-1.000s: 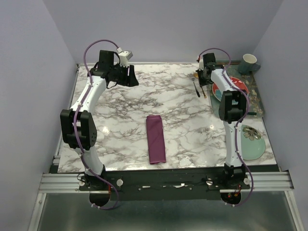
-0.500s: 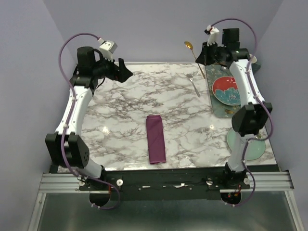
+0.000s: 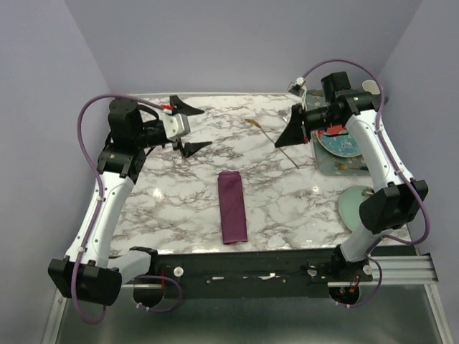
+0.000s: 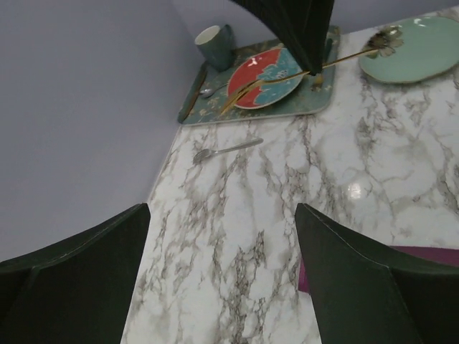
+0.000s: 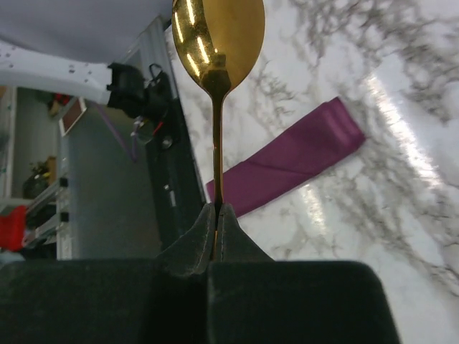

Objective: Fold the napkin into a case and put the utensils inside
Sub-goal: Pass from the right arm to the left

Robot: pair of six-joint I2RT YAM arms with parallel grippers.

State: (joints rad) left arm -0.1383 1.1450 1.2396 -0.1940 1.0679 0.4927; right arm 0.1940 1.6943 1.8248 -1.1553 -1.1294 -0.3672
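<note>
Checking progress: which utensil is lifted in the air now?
The gold spoon, pinched by the right gripper; the silver spoon lies on the marble table.

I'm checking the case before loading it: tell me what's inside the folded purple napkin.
Nothing pokes out of the napkin; its folds hide the interior. The silver spoon lies on the marble, and the gold spoon is pinched in the right fingers.
</note>
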